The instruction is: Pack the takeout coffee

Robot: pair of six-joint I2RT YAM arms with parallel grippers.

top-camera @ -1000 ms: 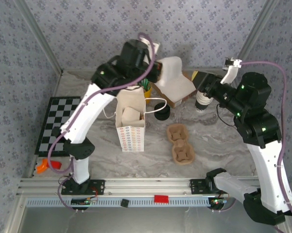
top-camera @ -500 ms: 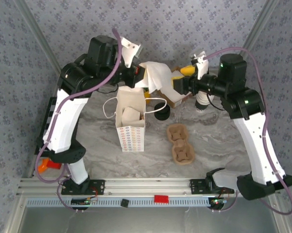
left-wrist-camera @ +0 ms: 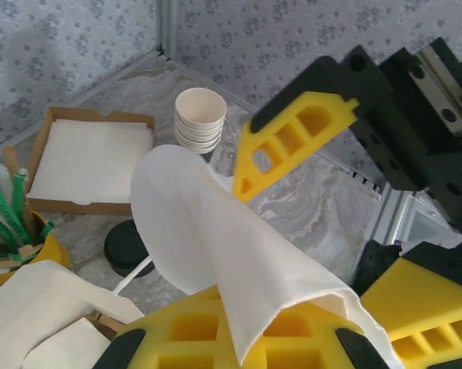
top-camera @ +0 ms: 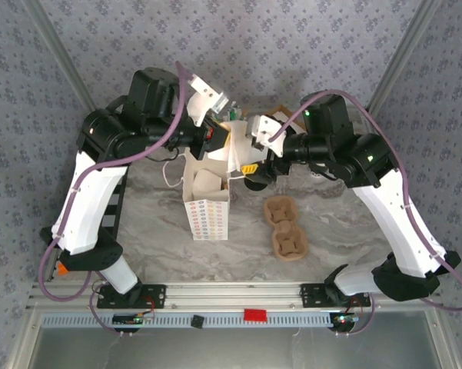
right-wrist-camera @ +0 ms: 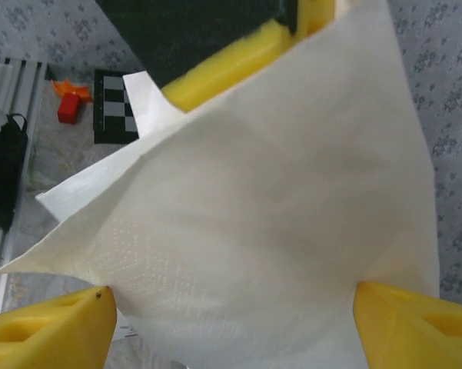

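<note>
2 white-black arms [top-camera: 88, 192], purple cables [top-camera: 182, 81]

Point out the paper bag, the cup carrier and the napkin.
paper bag [top-camera: 207, 211], top view, on its dotted front face.
cup carrier [top-camera: 285, 227], top view, where its two wells join.
napkin [left-wrist-camera: 215, 238], left wrist view, middle of the hanging sheet.

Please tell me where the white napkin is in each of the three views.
Top external: napkin at centre, just above the paper bag.
Left wrist: napkin lower middle, rising from the left claw.
Right wrist: napkin across most of the frame.
Shared landmark: the yellow left claw pinching it.
</note>
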